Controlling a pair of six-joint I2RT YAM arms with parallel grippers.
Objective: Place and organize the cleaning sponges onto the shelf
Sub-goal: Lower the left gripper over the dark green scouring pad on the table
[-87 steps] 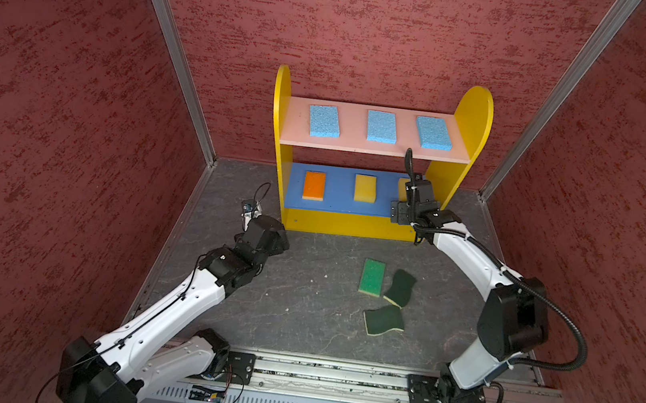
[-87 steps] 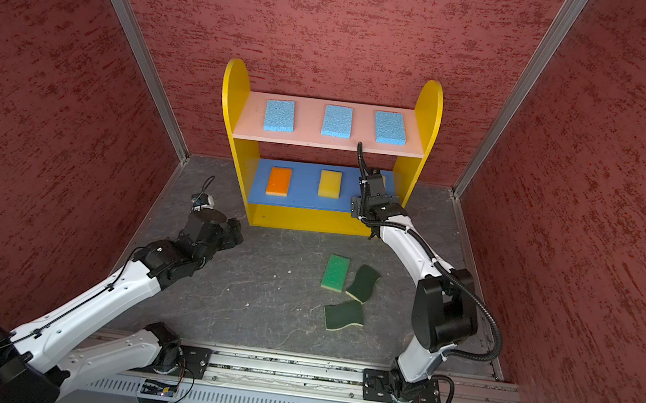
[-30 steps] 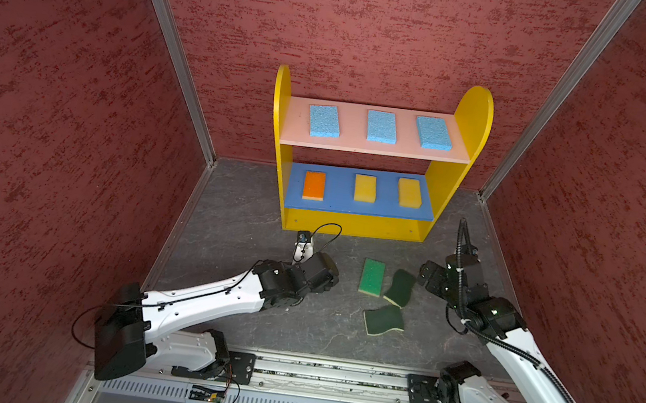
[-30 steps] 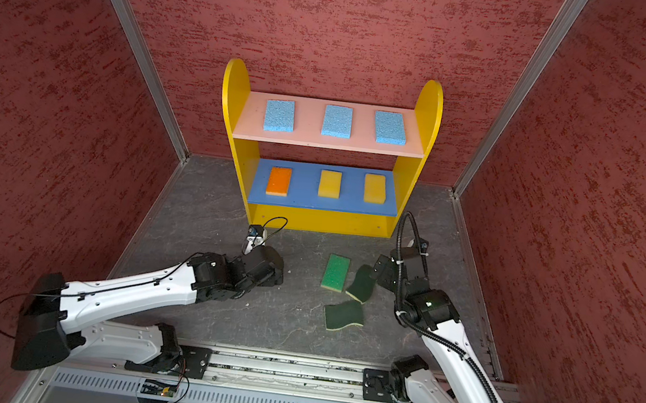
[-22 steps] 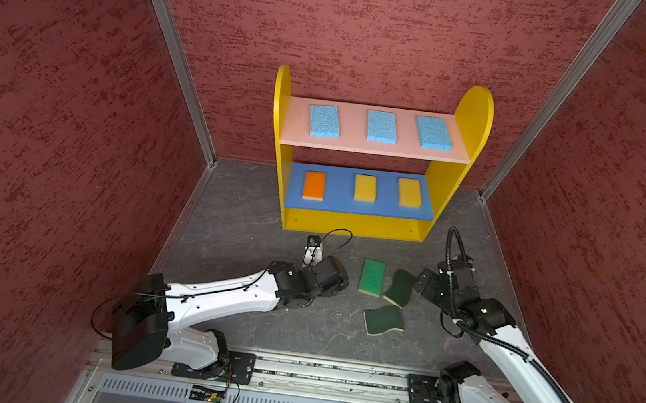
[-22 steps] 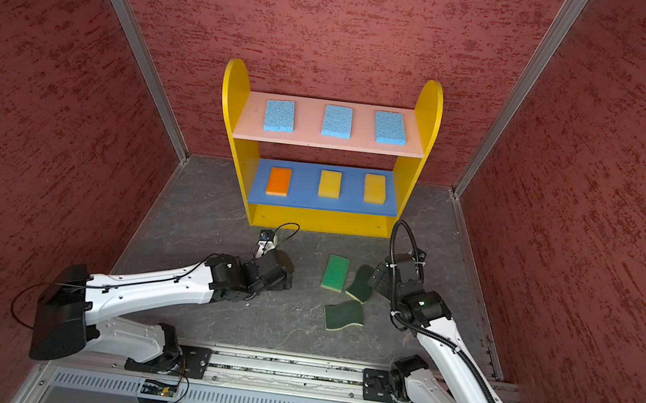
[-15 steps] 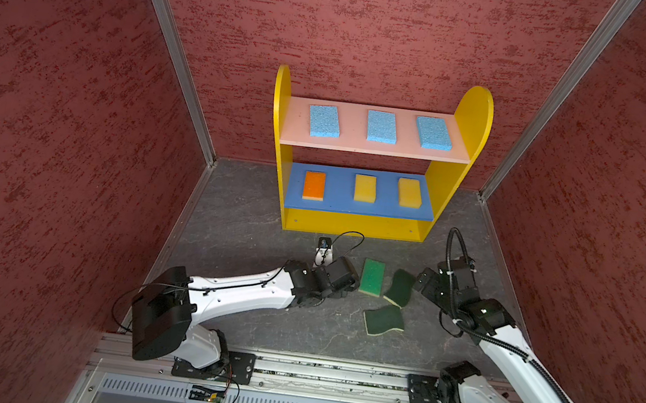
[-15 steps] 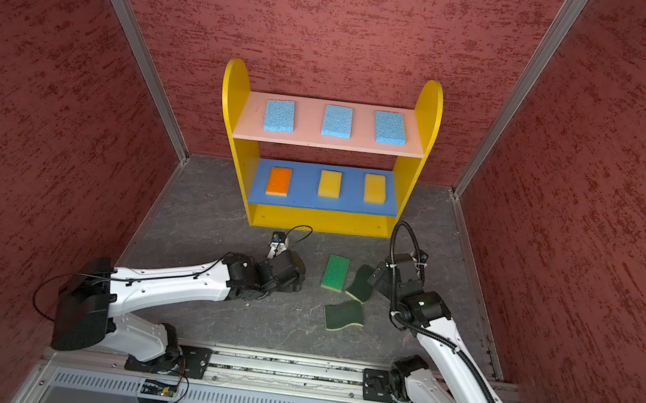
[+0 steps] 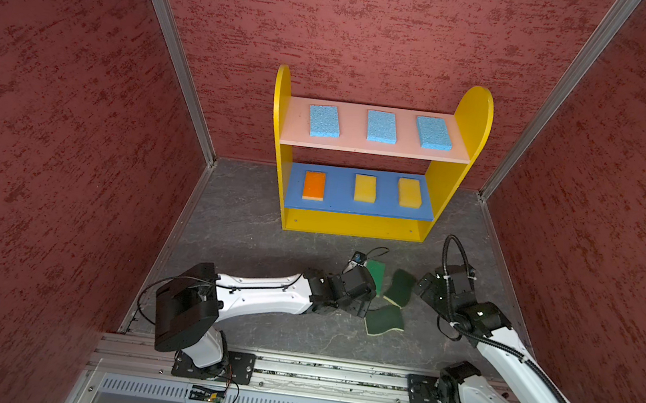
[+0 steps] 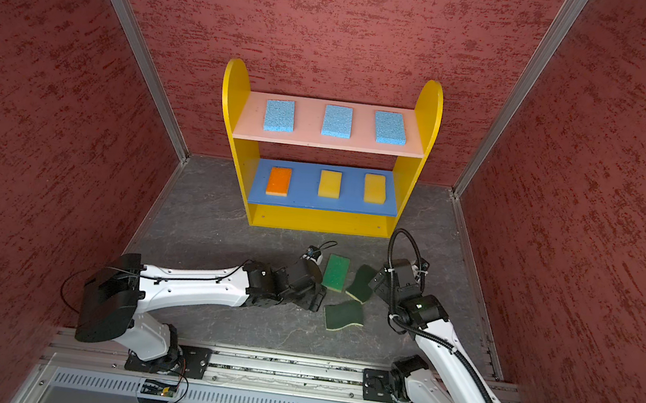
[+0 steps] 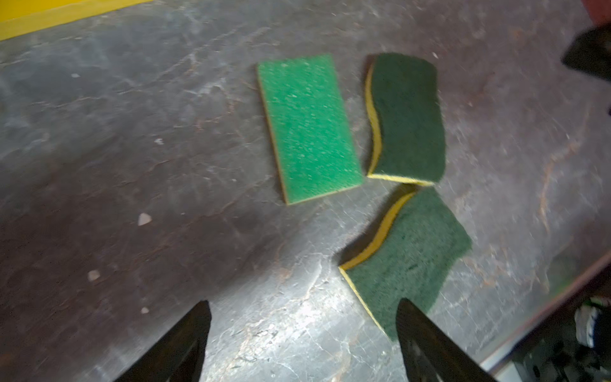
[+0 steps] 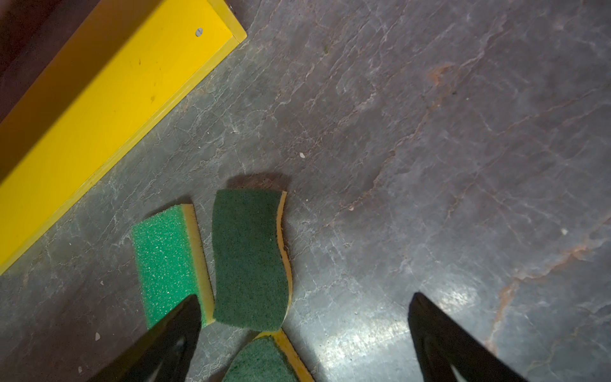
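Observation:
Three green sponges lie on the floor in front of the shelf: a bright green rectangle, a dark green wavy one beside it, and a second wavy one nearer the rail. My left gripper is open and empty, low over the floor just left of them, one fingertip over the near wavy sponge's corner. The right gripper hangs open and empty just right of the far wavy sponge. Three blue sponges sit on the pink board, an orange and two yellow on the blue board.
Red walls close in the dark stone floor on three sides. A metal rail carrying both arm bases runs along the front. The shelf's yellow bottom board stands close behind the green sponges.
The right gripper left a yellow sponge on the blue board and came down beside the green sponges. The left arm has swept right across the floor to their left side.

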